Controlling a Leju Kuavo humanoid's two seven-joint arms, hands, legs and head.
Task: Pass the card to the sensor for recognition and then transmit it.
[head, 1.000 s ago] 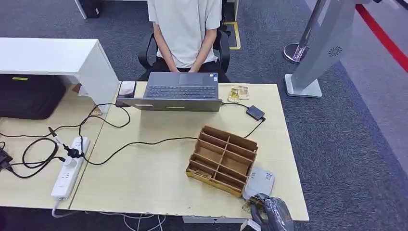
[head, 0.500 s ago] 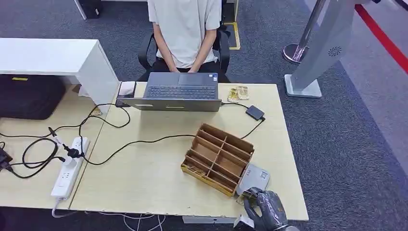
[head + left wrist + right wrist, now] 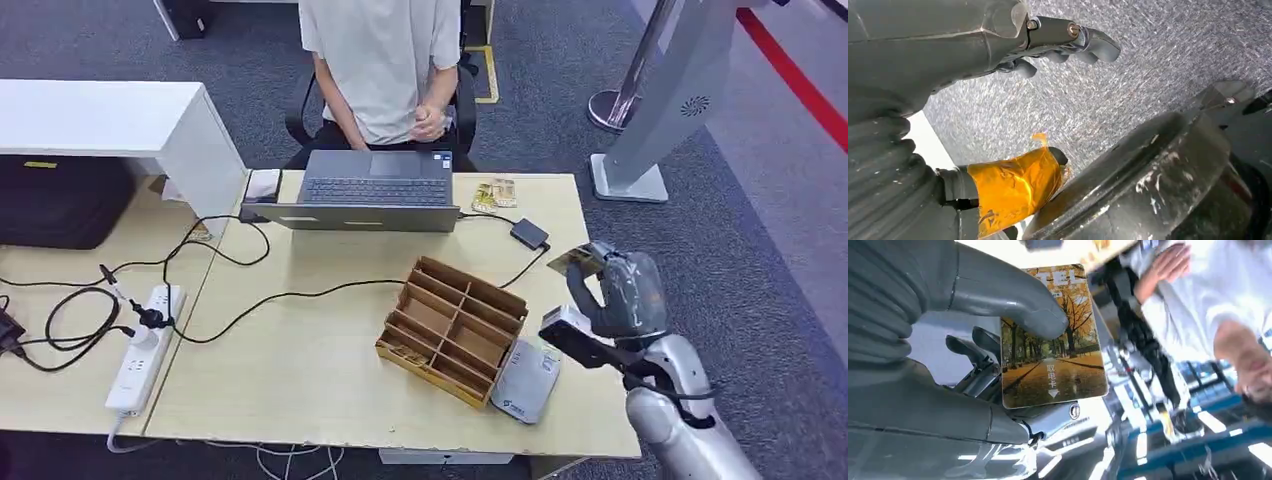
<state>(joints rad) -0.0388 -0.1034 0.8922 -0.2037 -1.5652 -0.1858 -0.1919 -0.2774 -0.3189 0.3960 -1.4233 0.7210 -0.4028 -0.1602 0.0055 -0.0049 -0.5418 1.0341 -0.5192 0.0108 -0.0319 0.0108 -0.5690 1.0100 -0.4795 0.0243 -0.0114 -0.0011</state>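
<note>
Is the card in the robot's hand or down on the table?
In hand. The right hand holds the card raised above the table's right edge, thumb pressed across its face.

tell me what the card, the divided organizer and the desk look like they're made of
Card: probably glossy plastic, a stiff flat sheet with a printed autumn-tree photo, gripped by the right robot hand.
Organizer: looks like brown cardboard or thin fibreboard; matte thin walls.
Desk: pale wood-grain top, likely laminate; smooth and even.
</note>
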